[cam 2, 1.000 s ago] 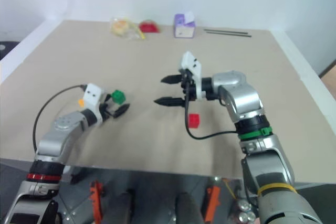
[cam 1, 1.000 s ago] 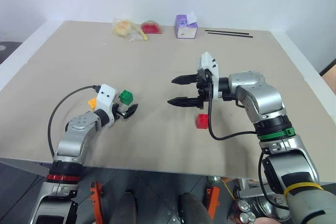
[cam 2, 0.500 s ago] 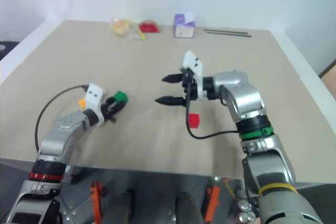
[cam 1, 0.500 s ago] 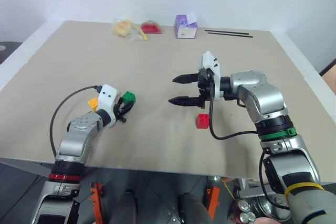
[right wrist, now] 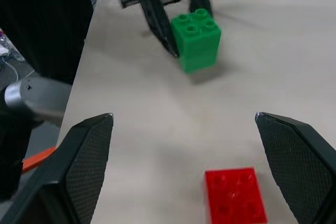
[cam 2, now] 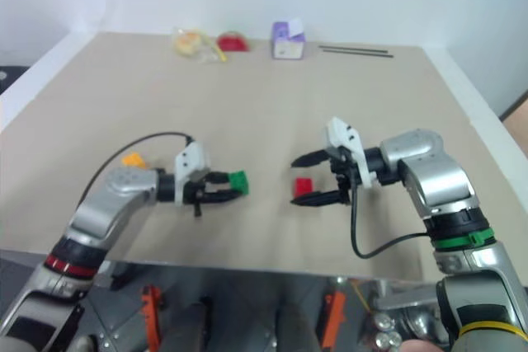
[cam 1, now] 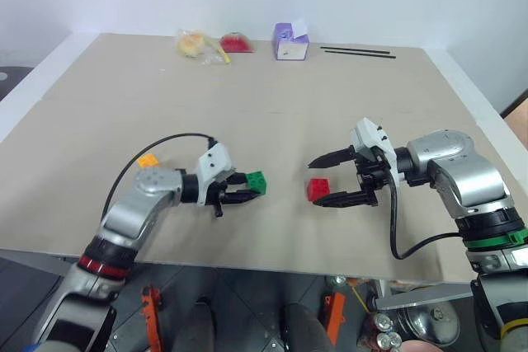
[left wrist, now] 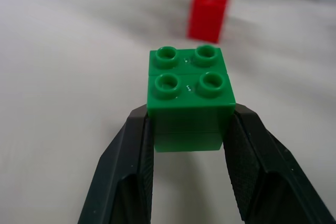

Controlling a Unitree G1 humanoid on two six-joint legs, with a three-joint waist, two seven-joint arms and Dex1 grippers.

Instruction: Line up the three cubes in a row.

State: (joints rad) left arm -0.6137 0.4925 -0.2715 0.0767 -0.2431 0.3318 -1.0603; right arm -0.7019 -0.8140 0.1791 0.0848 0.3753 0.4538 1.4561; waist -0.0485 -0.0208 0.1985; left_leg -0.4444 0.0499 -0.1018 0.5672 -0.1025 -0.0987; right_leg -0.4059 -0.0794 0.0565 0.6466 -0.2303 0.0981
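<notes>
My left gripper is shut on the green cube, its two fingers pressing the cube's sides. The cube is upright, studs up, at or just above the table. The red cube lies on the table a short way to its right. My right gripper stands open, its fingertips on either side of the red cube without touching it. The yellow-orange cube sits on the table behind my left arm, to the left.
At the table's far edge stand a purple-and-white box, a yellow wrapped item, a red wrapped item and two thin black sticks. The table's front edge runs close below both grippers.
My left gripper closed on the green cube and carried it right, toward the red cube. My right gripper, still open, drew back to the right and sank beside the red cube.
</notes>
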